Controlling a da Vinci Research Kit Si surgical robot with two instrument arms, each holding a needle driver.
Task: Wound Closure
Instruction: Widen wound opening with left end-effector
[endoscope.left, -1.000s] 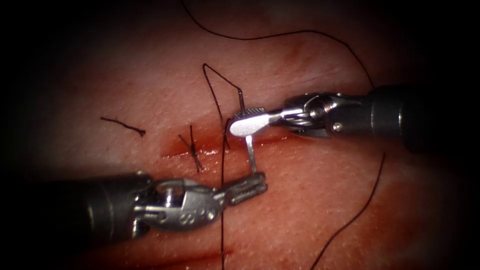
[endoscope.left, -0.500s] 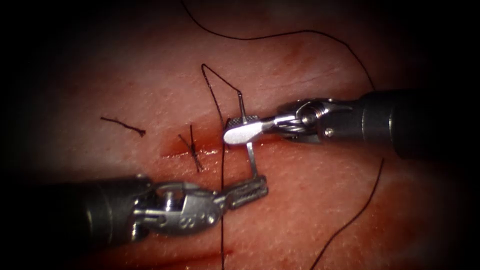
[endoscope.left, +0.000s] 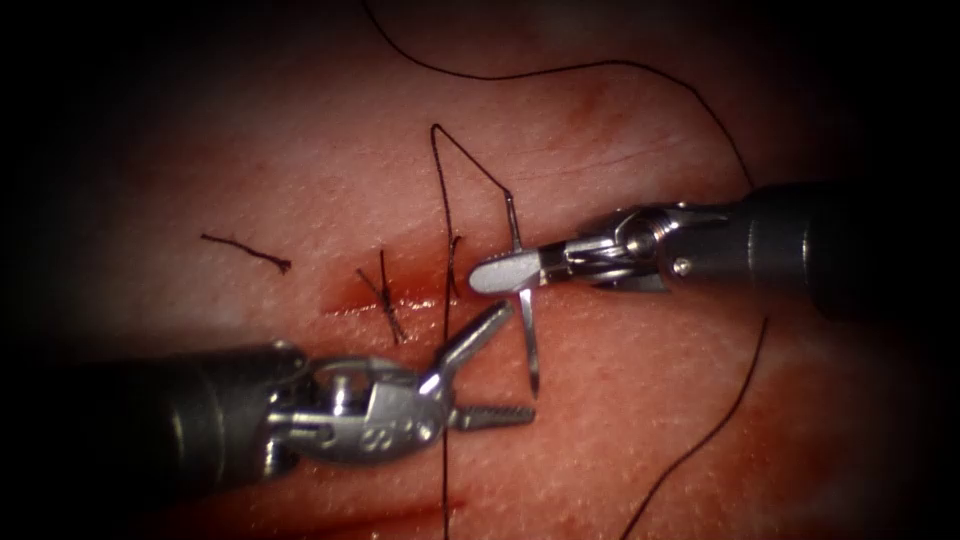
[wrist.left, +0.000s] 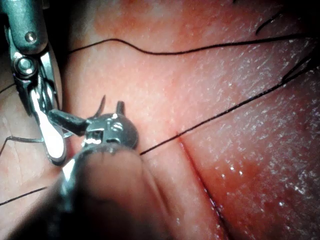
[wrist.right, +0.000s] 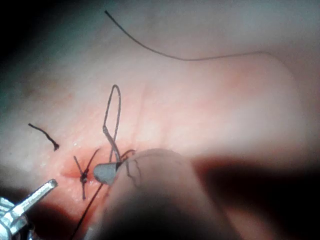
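i have the right pincer (endoscope.left: 492, 273) clamped on the needle (endoscope.left: 524, 305), gripping it in the middle stretch of its curve, a little closer to the thread end than to the point. the needle is clear of the tissue (endoscope.left: 620, 400): one part rises above my right pincer to where the thread (endoscope.left: 447, 330) joins it, and the longer part hangs below the pincer with its point free over the tissue surface, just beyond the tips of my left pincer (endoscope.left: 506, 360). my left pincer is spread wide apart and holds nothing; its upper jaw slants up toward the right pincer and its lower jaw points toward the needle's tip without touching it.

the cut (endoscope.left: 400, 300) runs across between my two pincers, wet with red fluid (endoscope.left: 345, 298). a finished stitch with short cut ends (endoscope.left: 385, 295) sits on the cut above my left pincer's wrist, and a loose scrap of thread (endoscope.left: 245, 251) lies well apart, farther from both pincers. from the needle's end the thread makes a narrow loop above the right pincer, then drops straight past the left pincer's jaws.

in the left wrist view i see the left pincer (wrist.left: 111, 106) apart beside the right tool (wrist.left: 42, 100). in the right wrist view the right pincer (wrist.right: 106, 173) sits by the stitch (wrist.right: 84, 175).
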